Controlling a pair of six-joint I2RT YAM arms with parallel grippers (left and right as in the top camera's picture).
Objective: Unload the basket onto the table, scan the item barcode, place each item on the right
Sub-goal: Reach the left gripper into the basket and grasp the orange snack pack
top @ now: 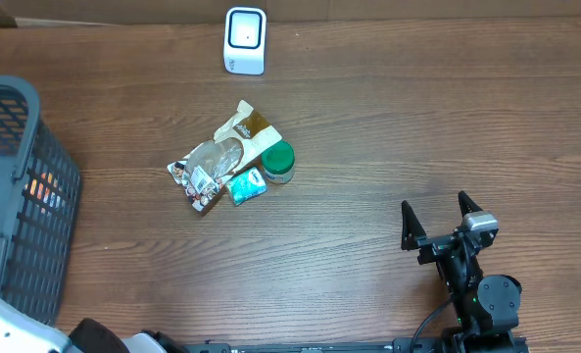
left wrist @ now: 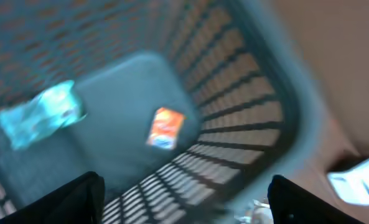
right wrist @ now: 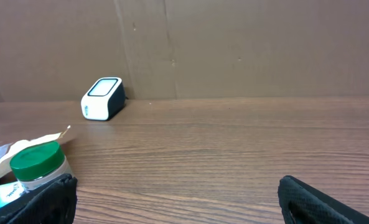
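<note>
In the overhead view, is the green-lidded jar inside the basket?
No, the green-lidded jar stands on the wooden table beside the packets, apart from the basket.

Left end effector above basket, jaws wide, empty. Right end effector far right of basket, likewise.

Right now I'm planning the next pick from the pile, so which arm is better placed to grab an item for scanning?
Probably the right. The right gripper is open and empty, facing the green-lidded jar and scanner. The left gripper hangs over the basket, away from the pile.
</note>
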